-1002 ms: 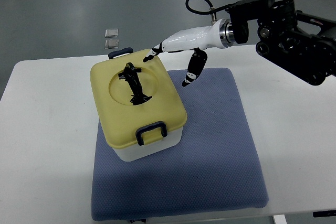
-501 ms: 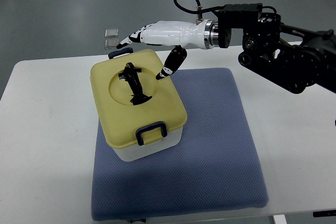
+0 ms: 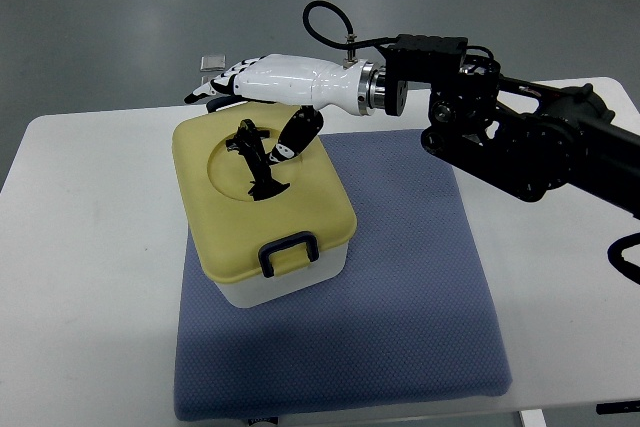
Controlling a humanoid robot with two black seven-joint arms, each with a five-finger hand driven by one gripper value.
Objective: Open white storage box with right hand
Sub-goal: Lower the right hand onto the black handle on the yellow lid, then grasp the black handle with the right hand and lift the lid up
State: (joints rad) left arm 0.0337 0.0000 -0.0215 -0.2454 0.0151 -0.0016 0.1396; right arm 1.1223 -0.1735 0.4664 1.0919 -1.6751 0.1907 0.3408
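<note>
A white storage box [image 3: 285, 285] with a pale yellow lid [image 3: 300, 202] sits on the left part of a blue mat [image 3: 400, 307]. The lid has a black folding handle [image 3: 258, 159] in a round recess and a dark blue latch [image 3: 287, 251] at the near side. My right hand [image 3: 240, 102] reaches in from the right over the lid's far edge. Its fingers [image 3: 208, 87] are spread past the back of the box and its thumb [image 3: 291, 140] hangs down over the lid beside the black handle. It holds nothing. The left arm is out of view.
The mat lies on a white table [image 3: 90, 247]. Small clear packets [image 3: 210, 62] lie on the grey floor beyond the table's far edge. The black right arm [image 3: 520, 137] stretches over the table's right side.
My right hand has moved left, from beside the box's far right corner to over the lid's far edge, with the thumb now next to the black handle.
</note>
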